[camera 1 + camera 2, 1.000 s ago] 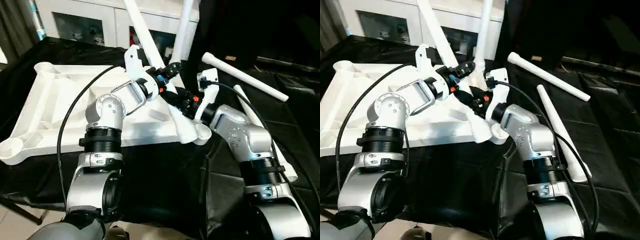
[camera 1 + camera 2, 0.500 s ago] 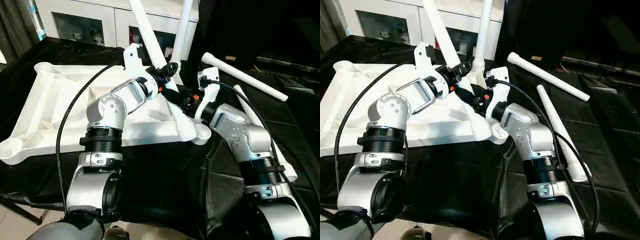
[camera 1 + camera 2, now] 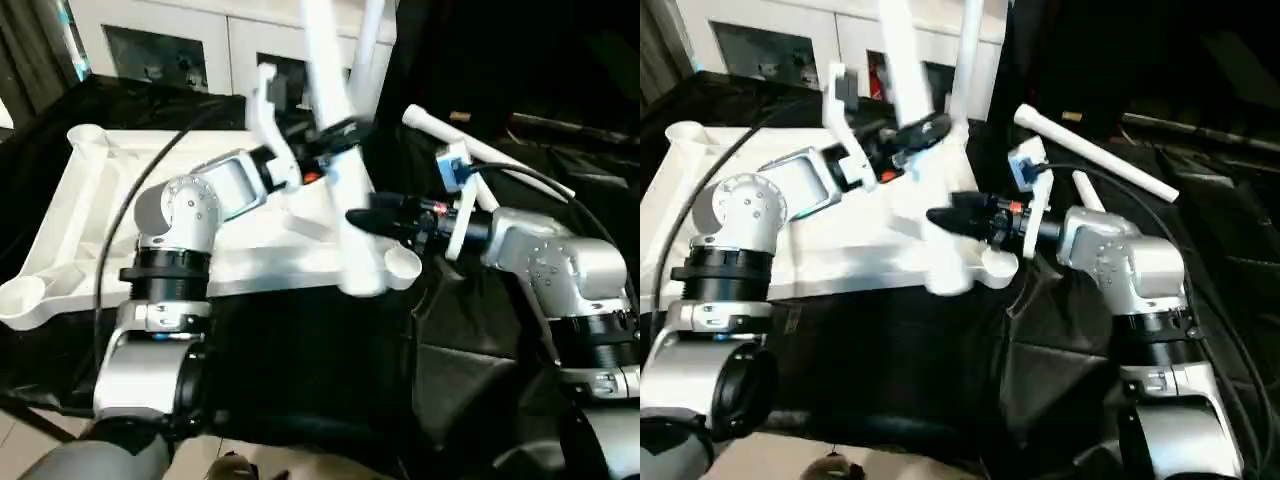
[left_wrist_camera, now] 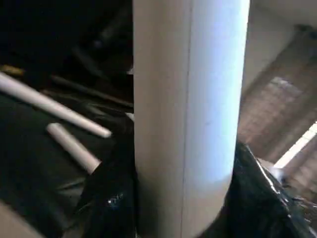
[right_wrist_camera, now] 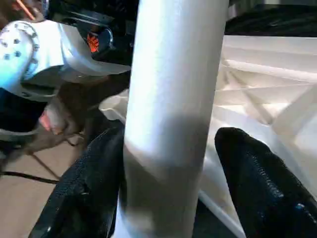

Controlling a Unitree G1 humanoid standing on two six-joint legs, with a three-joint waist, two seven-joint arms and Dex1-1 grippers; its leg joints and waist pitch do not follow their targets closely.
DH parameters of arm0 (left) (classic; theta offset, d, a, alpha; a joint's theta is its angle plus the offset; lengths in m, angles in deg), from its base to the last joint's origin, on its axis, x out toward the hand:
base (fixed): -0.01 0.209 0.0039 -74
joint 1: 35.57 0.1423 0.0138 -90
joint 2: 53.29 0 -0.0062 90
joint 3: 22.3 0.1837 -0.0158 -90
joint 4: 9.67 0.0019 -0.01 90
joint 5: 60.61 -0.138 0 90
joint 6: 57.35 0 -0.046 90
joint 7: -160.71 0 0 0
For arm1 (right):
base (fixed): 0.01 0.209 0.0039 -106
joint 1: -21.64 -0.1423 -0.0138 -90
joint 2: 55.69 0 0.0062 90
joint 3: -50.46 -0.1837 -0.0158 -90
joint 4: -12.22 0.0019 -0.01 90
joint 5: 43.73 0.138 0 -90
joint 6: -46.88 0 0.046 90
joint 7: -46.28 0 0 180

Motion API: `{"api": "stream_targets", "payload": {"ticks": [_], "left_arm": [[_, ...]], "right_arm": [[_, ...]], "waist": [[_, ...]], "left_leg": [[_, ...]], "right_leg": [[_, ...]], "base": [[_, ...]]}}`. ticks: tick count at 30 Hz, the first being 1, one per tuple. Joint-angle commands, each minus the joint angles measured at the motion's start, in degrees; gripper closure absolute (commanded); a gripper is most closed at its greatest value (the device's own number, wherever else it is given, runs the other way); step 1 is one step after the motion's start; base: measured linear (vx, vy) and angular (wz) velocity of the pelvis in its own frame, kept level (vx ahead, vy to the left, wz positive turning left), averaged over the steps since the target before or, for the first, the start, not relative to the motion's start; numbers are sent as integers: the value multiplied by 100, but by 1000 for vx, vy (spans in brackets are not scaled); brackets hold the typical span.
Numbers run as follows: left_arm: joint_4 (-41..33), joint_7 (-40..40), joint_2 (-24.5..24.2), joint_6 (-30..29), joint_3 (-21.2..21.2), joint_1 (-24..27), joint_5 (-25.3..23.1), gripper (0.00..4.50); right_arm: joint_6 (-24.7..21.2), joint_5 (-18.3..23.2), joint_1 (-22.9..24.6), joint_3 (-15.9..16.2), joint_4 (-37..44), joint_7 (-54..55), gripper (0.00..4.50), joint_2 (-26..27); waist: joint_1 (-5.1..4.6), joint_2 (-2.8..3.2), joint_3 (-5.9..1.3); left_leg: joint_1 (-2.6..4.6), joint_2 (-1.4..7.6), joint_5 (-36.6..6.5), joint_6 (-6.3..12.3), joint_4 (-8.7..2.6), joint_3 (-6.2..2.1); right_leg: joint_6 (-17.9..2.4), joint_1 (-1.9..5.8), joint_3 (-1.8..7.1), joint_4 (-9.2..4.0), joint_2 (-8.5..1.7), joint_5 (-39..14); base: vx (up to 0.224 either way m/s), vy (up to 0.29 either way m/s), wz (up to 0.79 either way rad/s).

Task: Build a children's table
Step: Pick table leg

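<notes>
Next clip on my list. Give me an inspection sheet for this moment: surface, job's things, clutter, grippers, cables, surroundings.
Surface: black cloth, wrinkled, covering the work area.
Job's things: white plastic rectangular tabletop lies ribbed underside up; one white tubular leg is held in the air beside its near corner socket; a second leg stands behind it; two more loose legs lie on the cloth.
Clutter: nothing seen.
Grippers: left gripper is closed around the near leg; right gripper is lower on the same leg, its fingers on either side with a gap on one side.
Cables: black cable loops over the left arm; another over the right.
Surroundings: white glass-door cabinet behind.
</notes>
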Motion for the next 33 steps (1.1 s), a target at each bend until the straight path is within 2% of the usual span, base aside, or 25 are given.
{"api": "stream_targets", "payload": {"ticks": [1,3,4,5,6,8,10,14,16,17,19,23,25,26,27,29,33], "left_arm": [[-411,-336,105,-233,-22,-67,531,268],[-412,-400,113,-212,-1,-78,527,268],[-412,-400,113,-212,-1,-78,527,268],[-415,-435,127,-185,29,-79,498,268],[-381,-487,124,-137,68,-85,433,268],[-333,-558,101,-86,110,-74,352,268],[-337,-570,85,-97,120,-64,362,268],[-365,-475,38,-90,99,-3,368,268],[-368,-397,40,-18,100,27,301,268],[-282,-220,44,45,136,24,140,233],[-285,-133,-5,-10,251,86,-2,198],[-574,13,-63,245,634,316,-439,164],[-640,80,-40,254,658,351,-468,157],[-669,118,-22,235,654,364,-460,194],[-645,190,-14,271,658,363,-505,198],[-622,224,-16,315,670,364,-547,210],[-480,385,8,417,571,309,-594,243]], "right_arm": [[-230,35,68,-62,46,4,141,-115],[-279,69,96,-24,83,-33,141,-118],[-279,69,96,-24,83,-33,141,-118],[-326,118,141,28,148,-85,178,-108],[-376,144,158,75,160,-93,178,-79],[-398,161,169,130,175,-99,191,-32],[-416,175,165,136,177,-95,217,-30],[-246,25,119,132,46,122,246,35],[-192,-1,127,121,50,169,255,53],[-151,-14,135,109,67,197,259,69],[-113,-27,137,92,96,245,261,98],[-38,-41,99,93,94,290,263,118],[-16,-58,79,100,74,301,263,119],[-4,-69,67,105,60,309,263,119],[17,-87,48,117,35,323,264,126],[37,-102,34,129,17,333,264,133],[108,-176,-6,146,-48,378,264,167]], "waist": [[10,2,-472],[13,2,-471],[15,2,-461],[15,-22,-463],[24,-2,-466],[27,-4,-473],[26,-4,-473],[28,-25,-476],[28,-16,-471],[27,-25,-473],[27,-8,-474],[22,-14,-476],[19,-18,-481],[20,-15,-483],[11,-109,-480],[24,-56,-475],[12,-76,-473]], "left_leg": [[92,275,-344,68,-347,-95],[103,278,-378,59,-346,-94],[102,268,-412,49,-353,-91],[101,268,-412,41,-352,-91],[109,272,-403,21,-353,-95],[101,273,-375,16,-353,-97],[105,276,-354,9,-356,-100],[93,269,-340,-20,-357,-97],[94,269,-342,-28,-360,-99],[91,267,-344,-27,-357,-96],[98,276,-333,-50,-360,-101],[92,293,-341,-74,-371,-112],[91,279,-290,-66,-363,-101],[91,271,-278,-56,-359,-95],[82,268,-260,-29,-356,-87],[90,271,-316,-35,-356,-95],[88,268,-326,-55,-357,-95]], "right_leg": [[-1048,402,366,-397,-594,-677],[-1012,391,366,-411,-585,-741],[-926,385,367,-438,-579,-889],[-892,387,366,-442,-577,-931],[-854,378,366,-440,-582,-973],[-819,382,367,-437,-584,-935],[-824,374,364,-432,-577,-904],[-794,381,364,-425,-582,-883],[-780,377,364,-431,-582,-918],[-770,380,365,-433,-583,-929],[-735,369,367,-427,-580,-916],[-698,380,372,-426,-592,-908],[-704,379,374,-413,-580,-828],[-712,379,373,-413,-578,-807],[-709,388,369,-421,-570,-815],[-669,376,368,-431,-585,-989],[-626,370,363,-437,-579,-1042]], "base": [[0,0,0],[0,0,0],[0,0,0],[0,0,0],[0,0,0],[0,0,0],[0,0,0],[0,0,0],[0,0,0],[0,0,0],[0,0,0],[0,0,0],[0,0,0],[0,0,0],[0,0,0],[0,0,0],[0,0,0]]}}
